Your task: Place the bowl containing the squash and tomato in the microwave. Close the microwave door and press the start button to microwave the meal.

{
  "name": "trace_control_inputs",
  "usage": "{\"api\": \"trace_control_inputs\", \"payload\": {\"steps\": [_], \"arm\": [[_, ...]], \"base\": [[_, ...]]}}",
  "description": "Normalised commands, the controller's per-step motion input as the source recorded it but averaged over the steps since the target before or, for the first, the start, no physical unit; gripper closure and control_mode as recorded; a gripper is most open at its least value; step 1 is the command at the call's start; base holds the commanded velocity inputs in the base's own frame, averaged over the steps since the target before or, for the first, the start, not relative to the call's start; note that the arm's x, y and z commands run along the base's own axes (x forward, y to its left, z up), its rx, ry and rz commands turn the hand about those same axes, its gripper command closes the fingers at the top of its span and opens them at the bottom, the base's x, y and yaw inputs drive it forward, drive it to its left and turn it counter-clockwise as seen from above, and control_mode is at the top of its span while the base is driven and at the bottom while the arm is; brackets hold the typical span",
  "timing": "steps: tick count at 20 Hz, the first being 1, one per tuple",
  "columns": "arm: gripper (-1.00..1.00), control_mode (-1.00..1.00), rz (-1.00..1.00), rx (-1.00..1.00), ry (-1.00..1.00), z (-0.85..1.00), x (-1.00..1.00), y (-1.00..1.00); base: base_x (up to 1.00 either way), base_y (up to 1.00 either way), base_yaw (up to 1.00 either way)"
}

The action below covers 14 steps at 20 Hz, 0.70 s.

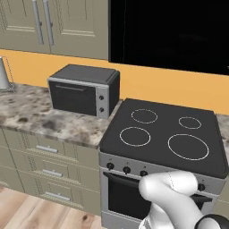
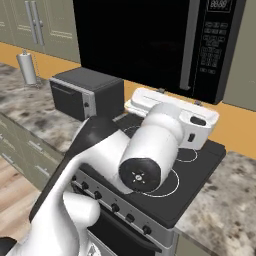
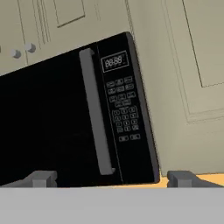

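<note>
While its two-finger gripper [image 3: 112, 178] stands wide and empty before the large black microwave [image 3: 65, 118] above the stove, it should approach the start button squarely.

one microwave [image 2: 150, 45], one toaster oven [image 1: 84, 89], one stove [image 1: 165, 134]
</note>
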Motion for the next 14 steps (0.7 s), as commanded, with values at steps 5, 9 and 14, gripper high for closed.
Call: {"api": "trace_control_inputs", "payload": {"steps": [5,9,14], "arm": [[-1.0,-1.0,0.19,-0.35,0.0,0.0,-0.53,-0.01],[-1.0,-1.0,0.12,-0.42,-0.02,-0.01,-0.02,0.13],[1.0,-1.0,0.05,-0.43,-0.05,0.0,0.15,0.7]], "base": [[0.0,0.0,0.0],[0.0,0.0,0.0],[0.0,0.0,0.0]]}}
